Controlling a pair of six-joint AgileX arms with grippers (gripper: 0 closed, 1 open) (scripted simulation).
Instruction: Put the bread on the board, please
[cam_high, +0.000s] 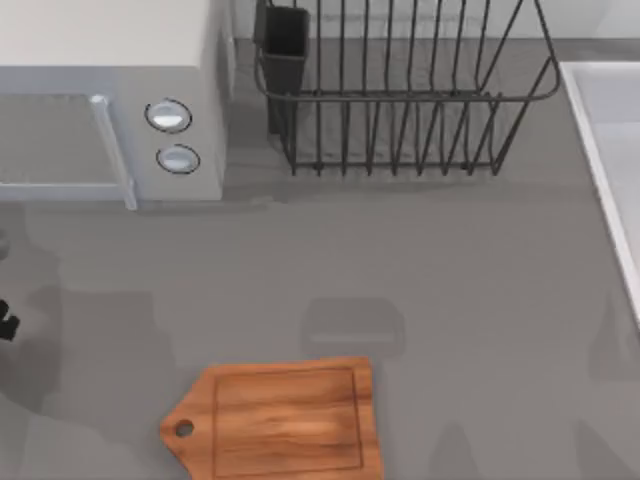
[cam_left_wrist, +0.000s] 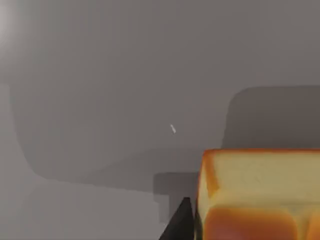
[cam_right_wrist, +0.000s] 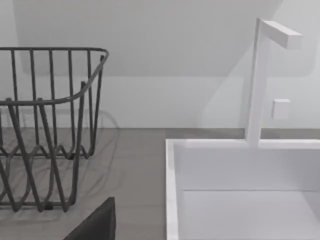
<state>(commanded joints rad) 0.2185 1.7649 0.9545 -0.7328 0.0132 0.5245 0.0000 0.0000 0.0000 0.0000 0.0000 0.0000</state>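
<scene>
The bread (cam_left_wrist: 260, 192), a golden-brown block with a paler top, sits close to the left wrist camera, above the grey table. My left gripper (cam_left_wrist: 235, 235) is shut on it, one dark finger (cam_left_wrist: 180, 222) pressing against its side. A dark bit of that gripper (cam_high: 5, 322) also shows at the far left edge of the top view. The board (cam_high: 280, 420), reddish-brown wood with a handle hole at its left end, lies at the front middle of the table with nothing on it. A dark part of my right gripper (cam_right_wrist: 97, 226) is near the sink.
A microwave (cam_high: 110, 100) stands at the back left. A black wire dish rack (cam_high: 400, 90) is at the back middle. A white sink (cam_high: 615, 170) with a faucet (cam_right_wrist: 260, 80) runs along the right side. Grey tabletop (cam_high: 450, 300) lies between the board and the rack.
</scene>
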